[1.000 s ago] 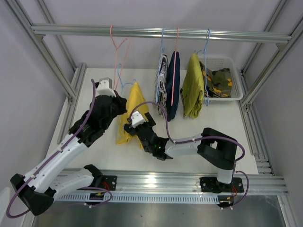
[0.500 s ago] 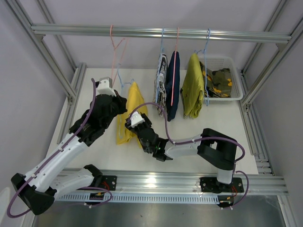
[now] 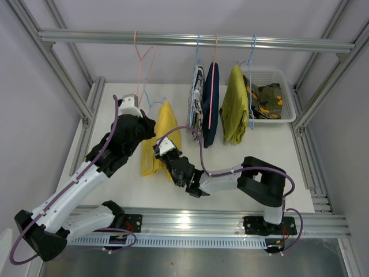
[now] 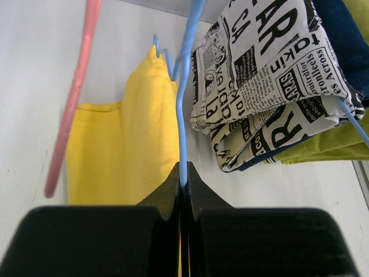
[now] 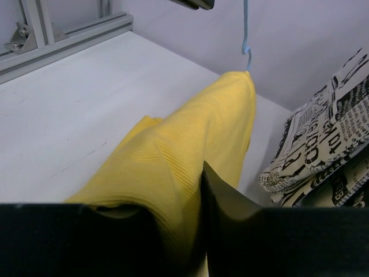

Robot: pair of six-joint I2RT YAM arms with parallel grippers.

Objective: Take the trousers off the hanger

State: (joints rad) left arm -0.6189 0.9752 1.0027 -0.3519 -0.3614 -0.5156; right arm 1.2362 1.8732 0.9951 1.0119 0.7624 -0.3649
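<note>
While three pairs hang from the rail (image 3: 196,40) across the top of the overhead view, the work in hand is on the yellow trousers (image 3: 164,124), which sit left of centre, draped low over the table (image 3: 277,156) on a blue hanger (image 4: 183,104) that is off the rail. The left gripper (image 4: 182,173) is pinched tight on the hanger's wire, with no gap showing between its fingers. The right gripper (image 5: 202,173), just below the garment in the overhead view, is closing on a fold of the yellow cloth. This looks like the pull-off step: one arm holds the hanger and the other is taking the cloth. The next move probably calls for the right arm to draw the cloth down-frame and off the wire while the left holds steady. The black-and-white print trousers (image 3: 196,98), navy trousers (image 3: 212,104) and mustard-olive trousers (image 3: 235,104) wait at upper centre. The camouflage trousers (image 3: 266,99) lie in the basket (image 3: 288,95) at upper right, likely where the yellow pair goes.
</note>
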